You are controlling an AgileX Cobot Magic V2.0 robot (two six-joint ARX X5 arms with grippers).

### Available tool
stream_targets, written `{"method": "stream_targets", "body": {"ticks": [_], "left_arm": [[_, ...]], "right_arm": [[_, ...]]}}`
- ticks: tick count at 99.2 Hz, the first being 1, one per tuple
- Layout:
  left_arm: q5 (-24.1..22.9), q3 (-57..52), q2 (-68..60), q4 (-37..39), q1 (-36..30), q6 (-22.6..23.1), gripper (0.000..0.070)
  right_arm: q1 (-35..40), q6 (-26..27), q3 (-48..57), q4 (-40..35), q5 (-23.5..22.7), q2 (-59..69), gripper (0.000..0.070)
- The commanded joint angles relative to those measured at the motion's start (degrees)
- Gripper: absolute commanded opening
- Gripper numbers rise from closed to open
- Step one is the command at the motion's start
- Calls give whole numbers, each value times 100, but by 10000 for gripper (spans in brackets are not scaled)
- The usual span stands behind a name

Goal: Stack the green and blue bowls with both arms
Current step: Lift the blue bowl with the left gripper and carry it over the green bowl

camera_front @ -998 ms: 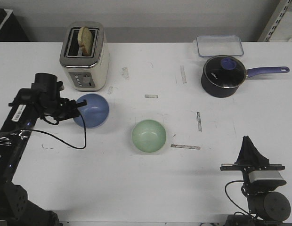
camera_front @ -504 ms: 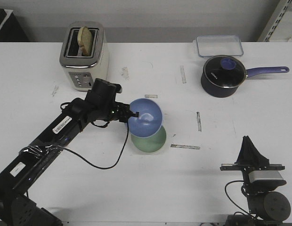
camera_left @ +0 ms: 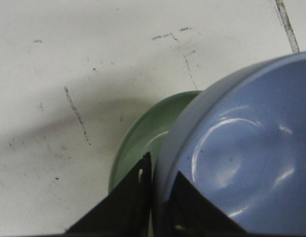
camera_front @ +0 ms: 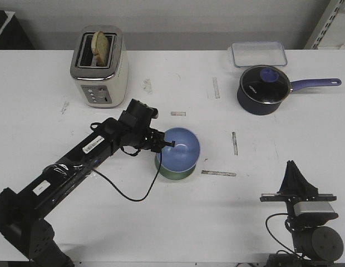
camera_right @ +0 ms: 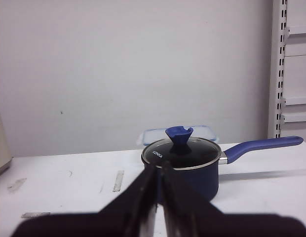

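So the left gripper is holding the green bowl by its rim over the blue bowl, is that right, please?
Not quite: the colours are swapped. In the left wrist view the left gripper pinches the rim of the blue bowl, and the green bowl sits underneath it. The front view shows the same arrangement.

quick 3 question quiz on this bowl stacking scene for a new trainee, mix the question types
1. True or false: the left end effector grips the blue bowl by its rim.
2. What sits directly under the blue bowl? A) toaster B) green bowl C) saucepan
3. Fill in: the right end effector is ____ and holds nothing.

Key:
1. True
2. B, the green bowl
3. shut
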State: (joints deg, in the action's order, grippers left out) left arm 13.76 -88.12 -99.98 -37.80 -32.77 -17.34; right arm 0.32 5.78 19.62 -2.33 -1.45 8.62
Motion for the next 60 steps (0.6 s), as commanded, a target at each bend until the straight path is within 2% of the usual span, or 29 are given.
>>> {"method": "stream_targets", "body": {"ticks": [1, 35, 38, 43, 49, 60], "left_arm": [[24, -118, -160, -79, -63, -26, 0], [26, -118, -369, -280, -138, -28, 10], [26, -118, -369, -269, -138, -31, 30], [26, -118, -369, -260, -138, -28, 110], [26, -118, -367, -254, -138, -28, 174], [26, -118, -343, -260, -138, -26, 185]], "right_arm": [[4, 17, 2, 66, -2, -4, 4], [4, 17, 2, 66, -2, -4, 4], [4, 17, 4, 66, -2, -4, 4], [4, 17, 2, 66, -2, -4, 4], [4, 17, 4, 66, -2, -4, 4], [4, 17, 2, 66, -2, -4, 4]]}}
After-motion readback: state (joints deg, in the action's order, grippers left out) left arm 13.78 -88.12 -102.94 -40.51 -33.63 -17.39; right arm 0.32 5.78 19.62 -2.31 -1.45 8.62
